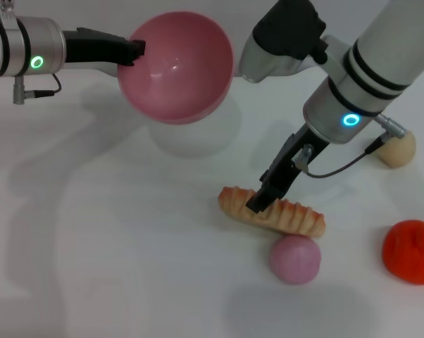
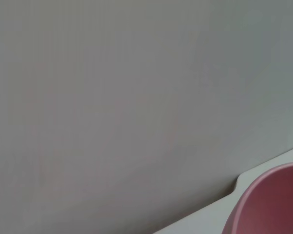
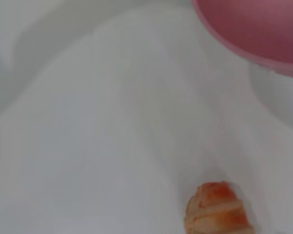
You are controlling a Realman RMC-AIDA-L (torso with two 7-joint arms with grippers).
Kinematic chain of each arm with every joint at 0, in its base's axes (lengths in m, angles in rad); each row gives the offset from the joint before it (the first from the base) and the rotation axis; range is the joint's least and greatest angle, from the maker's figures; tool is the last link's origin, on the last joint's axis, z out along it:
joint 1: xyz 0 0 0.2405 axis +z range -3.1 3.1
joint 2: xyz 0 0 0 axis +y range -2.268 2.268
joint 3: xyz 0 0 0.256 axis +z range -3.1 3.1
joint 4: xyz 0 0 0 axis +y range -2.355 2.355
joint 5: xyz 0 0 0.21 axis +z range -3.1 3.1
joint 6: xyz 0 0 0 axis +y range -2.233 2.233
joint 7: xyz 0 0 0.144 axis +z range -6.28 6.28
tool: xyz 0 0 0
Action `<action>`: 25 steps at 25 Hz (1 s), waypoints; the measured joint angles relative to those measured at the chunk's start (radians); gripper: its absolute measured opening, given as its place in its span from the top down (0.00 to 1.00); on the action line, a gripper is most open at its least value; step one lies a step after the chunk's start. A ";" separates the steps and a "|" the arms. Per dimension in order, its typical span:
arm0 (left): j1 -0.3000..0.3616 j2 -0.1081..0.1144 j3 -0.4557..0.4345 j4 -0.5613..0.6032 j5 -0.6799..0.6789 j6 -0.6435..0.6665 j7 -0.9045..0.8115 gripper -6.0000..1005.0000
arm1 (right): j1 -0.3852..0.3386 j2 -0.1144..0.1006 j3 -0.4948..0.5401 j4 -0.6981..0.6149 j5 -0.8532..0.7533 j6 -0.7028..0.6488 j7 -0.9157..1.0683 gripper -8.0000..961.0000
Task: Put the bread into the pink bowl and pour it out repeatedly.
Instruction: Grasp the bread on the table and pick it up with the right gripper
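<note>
The pink bowl [image 1: 177, 70] hangs in the air at the back left, tipped so its empty inside faces me. My left gripper [image 1: 134, 51] is shut on its rim. Part of the bowl [image 2: 273, 204] shows in the left wrist view, and its rim [image 3: 253, 29] in the right wrist view. The bread [image 1: 296, 218], ridged orange and cream, lies on the white table right of centre. My right gripper [image 1: 258, 203] reaches down towards the loaf's middle from behind. One end of the bread [image 3: 217, 209] shows in the right wrist view.
A small pink ball [image 1: 294, 258] touches the bread's near side. A bumpy red object [image 1: 411, 251] sits at the right edge. A beige lump [image 1: 396, 149] lies behind my right arm. White table [image 1: 92, 246] stretches across the left and front.
</note>
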 joint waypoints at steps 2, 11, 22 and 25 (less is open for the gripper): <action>0.002 -0.001 0.000 0.000 0.000 0.003 0.000 0.95 | -0.005 0.000 -0.005 0.001 0.005 0.000 -0.001 0.40; 0.009 -0.004 0.000 0.004 -0.006 0.001 -0.001 0.95 | -0.010 -0.003 -0.012 0.054 0.001 -0.015 -0.014 0.40; -0.003 -0.006 0.014 0.010 -0.007 0.003 -0.001 0.95 | 0.004 -0.001 -0.074 0.120 -0.001 -0.081 -0.014 0.40; -0.006 -0.006 0.020 0.017 -0.007 0.004 -0.001 0.95 | 0.006 -0.001 -0.089 0.129 -0.003 -0.101 -0.011 0.40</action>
